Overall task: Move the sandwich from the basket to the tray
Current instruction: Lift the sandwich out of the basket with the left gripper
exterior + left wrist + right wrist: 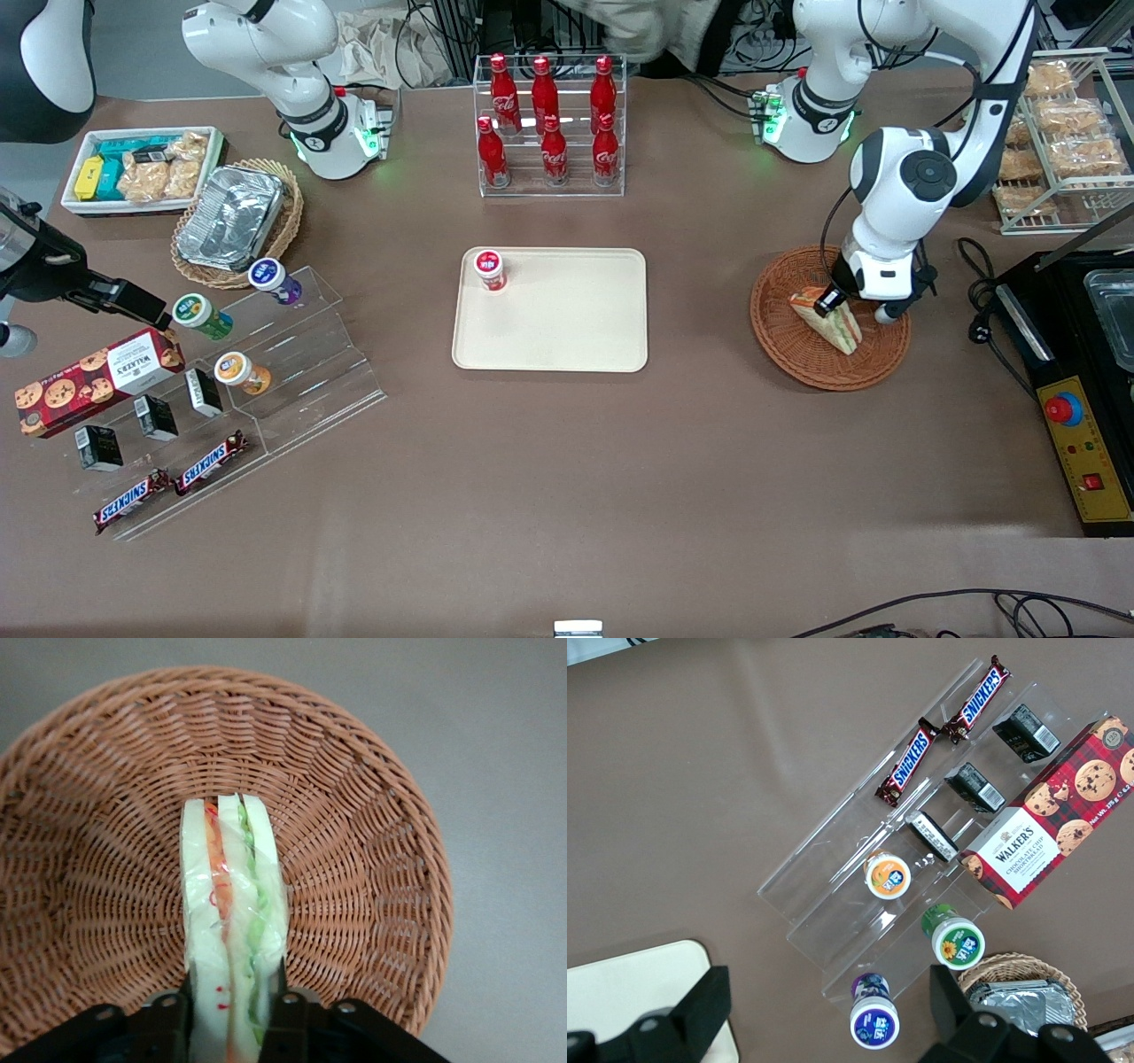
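Observation:
The sandwich (pixel 831 321), a wedge of white bread with orange and green filling, lies in the reddish-brown wicker basket (pixel 788 341) toward the working arm's end of the table. My left gripper (pixel 837 306) is down in the basket, shut on the sandwich. In the left wrist view the sandwich (pixel 232 904) stands edge-on between the two black fingers (pixel 285 1010), which press both bread faces, with the basket's weave (pixel 372 868) all around it. The cream tray (pixel 576 328) lies at mid-table, apart from the basket.
A small red-lidded cup (pixel 489 268) stands on one corner of the tray. A rack of red bottles (pixel 549 124) stands farther from the camera than the tray. A black appliance (pixel 1081 372) sits beside the basket at the table's end. A clear stepped snack display (pixel 221 381) is toward the parked arm's end.

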Action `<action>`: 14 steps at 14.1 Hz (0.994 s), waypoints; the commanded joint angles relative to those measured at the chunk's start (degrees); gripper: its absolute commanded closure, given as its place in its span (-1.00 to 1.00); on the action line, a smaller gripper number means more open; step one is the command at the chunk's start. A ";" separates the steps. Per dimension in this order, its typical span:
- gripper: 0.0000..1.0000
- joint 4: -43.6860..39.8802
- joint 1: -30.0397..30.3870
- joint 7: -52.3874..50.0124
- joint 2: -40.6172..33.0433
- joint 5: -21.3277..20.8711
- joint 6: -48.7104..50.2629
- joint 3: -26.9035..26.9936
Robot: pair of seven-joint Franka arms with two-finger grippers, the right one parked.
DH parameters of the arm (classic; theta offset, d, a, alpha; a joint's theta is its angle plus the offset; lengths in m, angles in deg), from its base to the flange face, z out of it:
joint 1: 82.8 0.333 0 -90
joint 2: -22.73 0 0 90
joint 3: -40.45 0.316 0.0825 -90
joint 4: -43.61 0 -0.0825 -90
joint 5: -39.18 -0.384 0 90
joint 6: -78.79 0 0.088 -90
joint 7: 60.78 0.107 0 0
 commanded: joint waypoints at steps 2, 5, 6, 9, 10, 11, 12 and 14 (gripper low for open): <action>1.00 -4.73 -0.54 -1.25 -6.26 -2.30 13.01 0.35; 1.00 -14.92 -0.63 1.38 -6.97 -2.83 27.41 -0.01; 1.00 -18.96 -0.63 3.13 -6.97 -2.83 33.38 -0.35; 1.00 -29.61 -0.54 8.66 -6.97 -1.78 47.29 -0.71; 1.00 -31.72 -0.63 10.16 -7.06 -1.69 50.11 -0.80; 1.00 -33.74 -0.54 11.13 -7.32 -1.43 52.49 -1.23; 1.00 -35.59 -0.54 12.71 -7.32 -0.56 54.60 -1.50; 1.00 -38.06 -0.63 17.01 -7.32 1.73 57.77 -2.20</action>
